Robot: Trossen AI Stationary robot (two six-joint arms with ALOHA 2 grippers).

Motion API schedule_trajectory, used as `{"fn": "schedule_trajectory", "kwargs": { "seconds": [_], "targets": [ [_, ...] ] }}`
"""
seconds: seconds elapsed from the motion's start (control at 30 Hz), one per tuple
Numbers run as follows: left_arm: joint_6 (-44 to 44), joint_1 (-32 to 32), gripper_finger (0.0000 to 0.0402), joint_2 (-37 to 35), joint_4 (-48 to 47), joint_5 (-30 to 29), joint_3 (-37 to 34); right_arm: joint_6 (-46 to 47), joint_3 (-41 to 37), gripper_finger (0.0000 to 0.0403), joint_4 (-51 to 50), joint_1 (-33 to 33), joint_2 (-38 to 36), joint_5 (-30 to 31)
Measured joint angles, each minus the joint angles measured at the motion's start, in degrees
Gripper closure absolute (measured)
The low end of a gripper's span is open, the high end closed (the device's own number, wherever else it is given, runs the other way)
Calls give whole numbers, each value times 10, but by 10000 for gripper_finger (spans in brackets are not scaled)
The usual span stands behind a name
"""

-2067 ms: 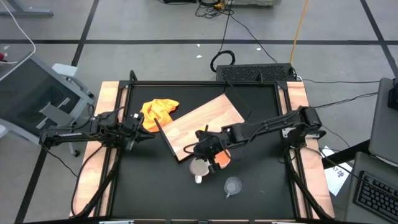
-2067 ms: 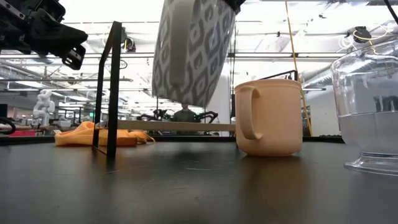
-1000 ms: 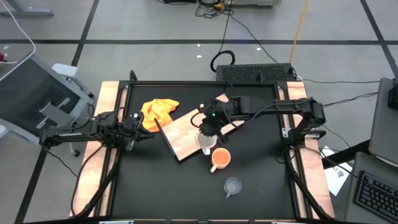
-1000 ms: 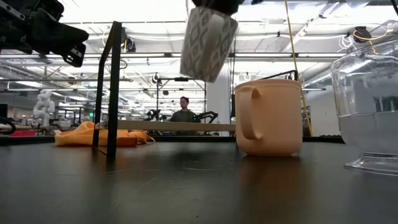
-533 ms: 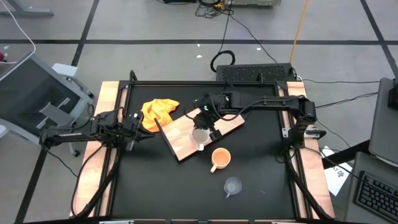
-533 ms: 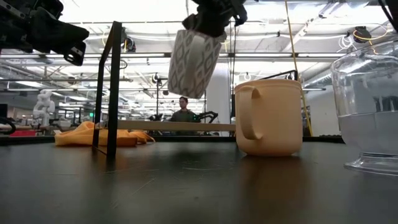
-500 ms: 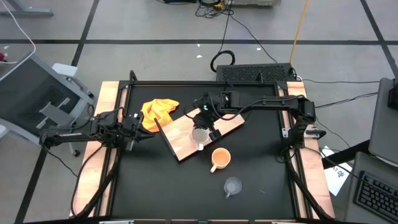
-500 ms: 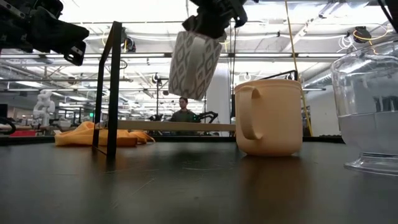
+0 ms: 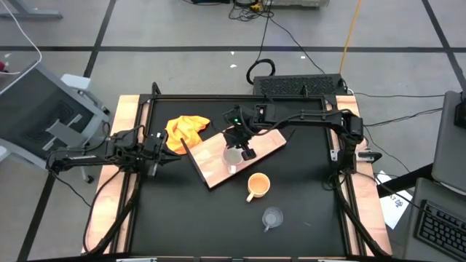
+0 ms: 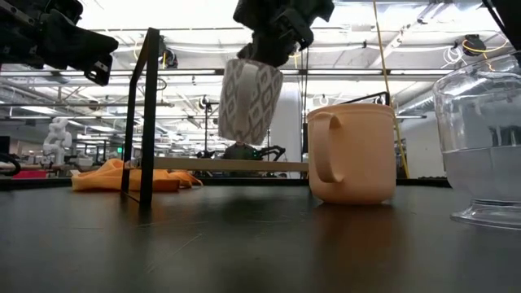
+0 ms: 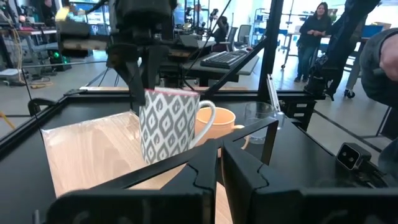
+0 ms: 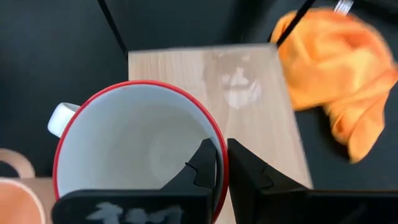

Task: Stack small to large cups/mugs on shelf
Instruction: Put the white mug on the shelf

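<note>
My right gripper is shut on a white patterned mug with a red rim, a little above the wooden board. The mug also shows in the low view and the left wrist view. The yellow-orange mug stands upright on the black tabletop near the board's near edge. The clear glass cup stands nearer still. My left gripper is shut and empty at the table's left side. My right gripper pinches the white mug's rim on the side away from the handle, one finger inside the mug and one outside. The fingers come from above, pointing down. The mug hangs below them, slightly tilted and mouth up, clear of the board.
A yellow-orange cloth lies on the table at the board's far left corner. A black frame runs round the tabletop, with an upright post at the left. People stand in the room beyond the table.
My right gripper has carried the white mug from beside the yellow-orange mug toward the table's far left, over the board, and has come down with it. The mug hangs lower over the board than a second ago, still tilted.
</note>
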Motion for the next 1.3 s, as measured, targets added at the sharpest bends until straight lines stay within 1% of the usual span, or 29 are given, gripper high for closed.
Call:
{"fn": "schedule_trajectory", "kwargs": {
  "seconds": [0.4,0.73,1.07,1.3],
  "targets": [
    [1,0,376,0,-1,0,0,26,0,393,-42,0,1,0],
    [1,0,376,0,-2,0,0,27,0,393,-42,-8,20,0],
    [0,0,376,0,-3,0,0,27,0,393,-36,-13,24,-2],
    [0,0,376,0,-3,1,0,40,0,384,-35,-13,24,-1]
  ]
}}
